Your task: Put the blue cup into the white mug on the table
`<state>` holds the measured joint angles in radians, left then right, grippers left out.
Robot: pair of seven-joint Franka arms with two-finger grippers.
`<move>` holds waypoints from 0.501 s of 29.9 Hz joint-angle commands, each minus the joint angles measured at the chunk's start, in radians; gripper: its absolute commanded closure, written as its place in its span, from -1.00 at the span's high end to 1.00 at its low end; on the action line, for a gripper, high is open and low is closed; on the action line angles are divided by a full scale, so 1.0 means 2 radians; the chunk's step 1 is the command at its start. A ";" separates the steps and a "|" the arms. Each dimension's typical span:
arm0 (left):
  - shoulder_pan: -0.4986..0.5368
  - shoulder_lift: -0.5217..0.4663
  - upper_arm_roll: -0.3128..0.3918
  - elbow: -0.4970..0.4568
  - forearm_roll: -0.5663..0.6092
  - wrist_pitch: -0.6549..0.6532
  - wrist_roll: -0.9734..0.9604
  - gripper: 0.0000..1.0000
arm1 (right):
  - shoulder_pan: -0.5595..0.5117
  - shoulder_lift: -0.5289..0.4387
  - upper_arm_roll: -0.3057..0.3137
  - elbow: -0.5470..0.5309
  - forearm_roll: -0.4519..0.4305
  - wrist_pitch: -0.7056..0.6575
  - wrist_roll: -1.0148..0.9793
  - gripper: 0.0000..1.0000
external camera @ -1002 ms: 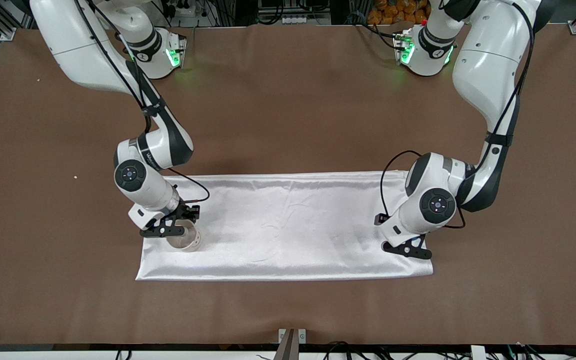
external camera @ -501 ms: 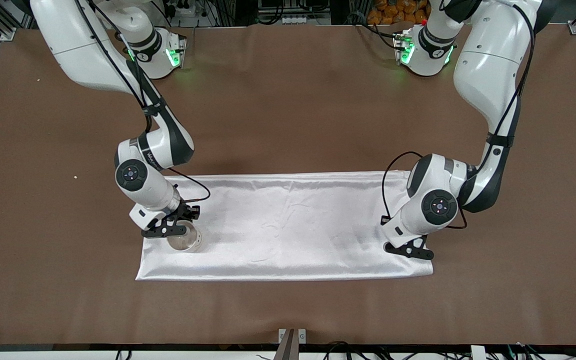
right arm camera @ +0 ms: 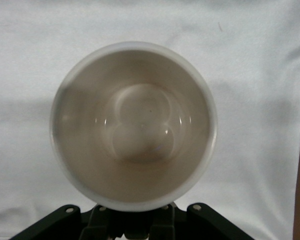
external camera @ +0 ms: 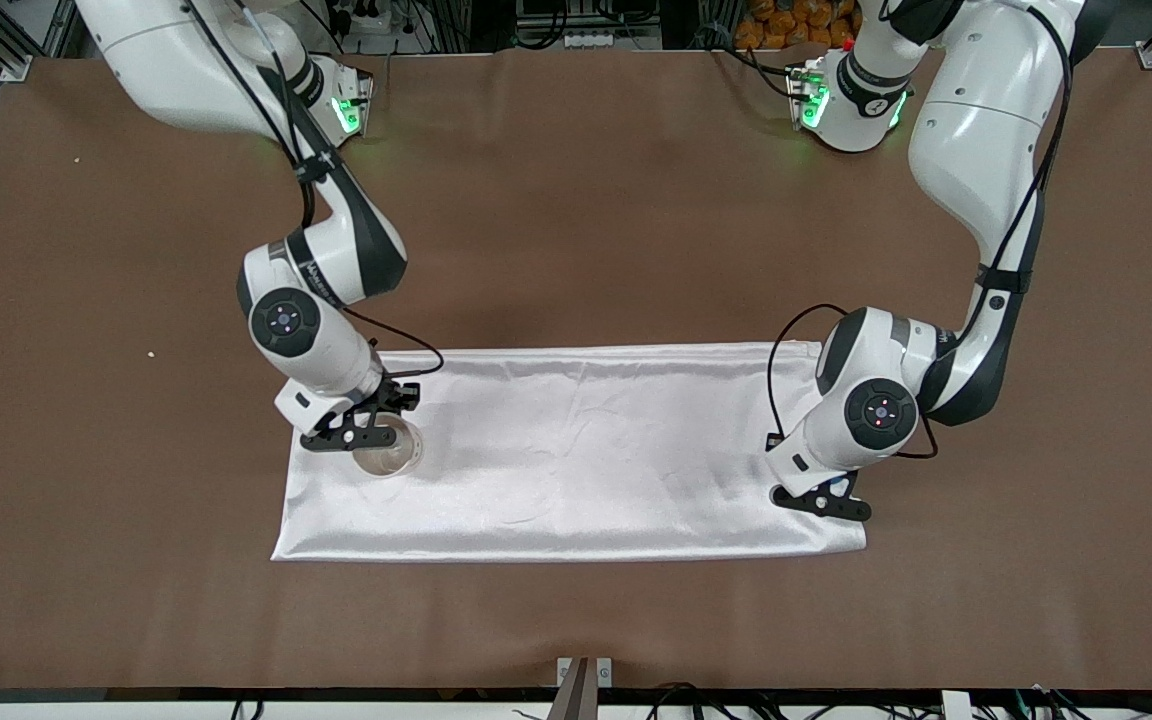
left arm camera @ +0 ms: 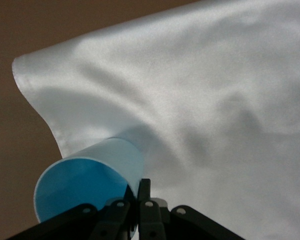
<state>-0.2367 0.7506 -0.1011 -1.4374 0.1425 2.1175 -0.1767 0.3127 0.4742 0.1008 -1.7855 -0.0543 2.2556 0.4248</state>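
Mug is sitting empty and upright in right gripper's closed grasp, ready as receptacle; left gripper is pinching cup by its rim over cloth.

A cloth lies on the tabletop — the white mug toward the right arm's end, the blue cup at the left arm's end.
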 commanded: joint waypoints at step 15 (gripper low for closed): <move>0.003 -0.094 0.018 -0.001 0.020 -0.040 -0.028 -1.00 | 0.150 -0.023 -0.001 -0.012 0.007 -0.003 0.250 -1.00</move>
<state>-0.2283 0.6409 -0.0655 -1.4129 0.1560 2.0832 -0.1880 0.5573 0.4588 0.1054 -1.7893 -0.0523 2.2496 0.8311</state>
